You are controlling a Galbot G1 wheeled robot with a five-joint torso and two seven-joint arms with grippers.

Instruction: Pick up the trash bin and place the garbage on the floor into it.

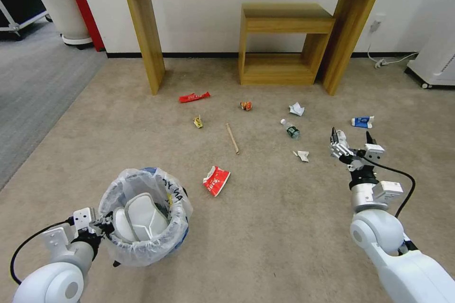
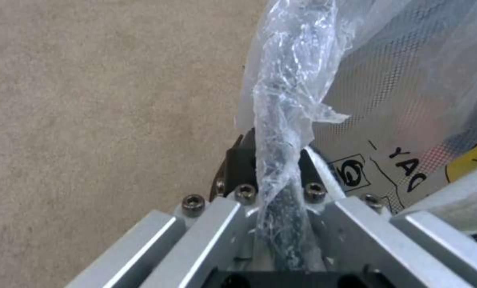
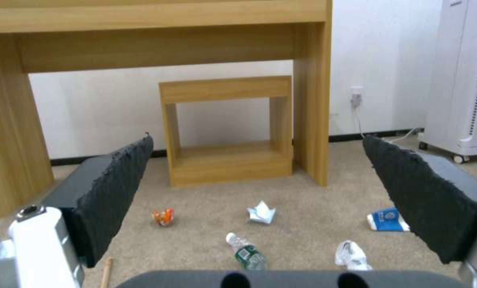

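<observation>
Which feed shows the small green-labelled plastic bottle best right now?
The right wrist view: the small green-labelled plastic bottle lies close on the tan carpet, between the open right tool's pads, cap and label clear. The head view shows it smaller, ahead of that tool. The left wrist view faces the bagged bin.

the left gripper (image 2: 273, 176) pinches the trash bin (image 2: 409, 120) bag's rim above the floor (image 2: 100, 112).

Crinkly plastic bin liner (image 1: 142, 184) (glossy)
</observation>
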